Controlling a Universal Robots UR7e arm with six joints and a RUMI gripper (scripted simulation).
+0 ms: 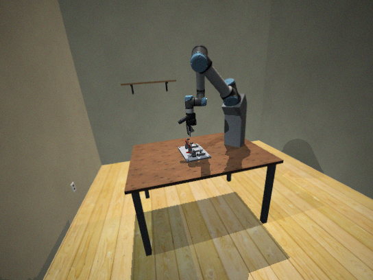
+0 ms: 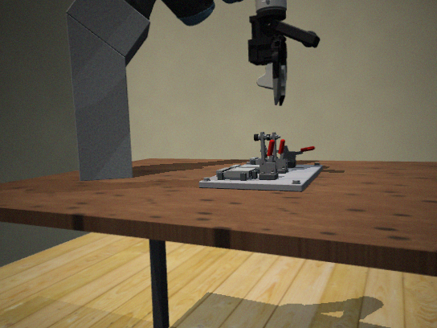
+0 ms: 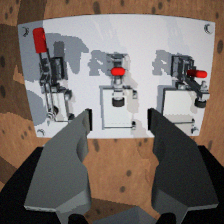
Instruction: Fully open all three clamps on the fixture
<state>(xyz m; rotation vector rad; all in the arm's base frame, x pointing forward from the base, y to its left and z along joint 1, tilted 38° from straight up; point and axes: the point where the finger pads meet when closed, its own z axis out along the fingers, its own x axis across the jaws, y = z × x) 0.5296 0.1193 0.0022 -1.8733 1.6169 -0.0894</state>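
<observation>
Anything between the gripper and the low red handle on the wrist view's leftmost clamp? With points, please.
Nothing visible. The gripper [image 1: 188,134] [image 2: 279,104] [image 3: 119,110] hangs above the fixture plate [image 1: 184,153] [image 2: 249,186] [image 3: 145,40], over open air. The middle clamp's raised red handle [image 2: 282,146] [image 3: 118,71] is lower, beside the route to the leftmost handle [image 2: 308,149] [image 3: 40,40].

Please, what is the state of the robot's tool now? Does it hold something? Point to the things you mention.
Tool [image 1: 189,135] [image 2: 279,104] [image 3: 119,110]: partly open, holding nothing; its two fingers stand apart above the fixture [image 1: 183,154] [image 2: 249,186] [image 3: 145,40].
</observation>
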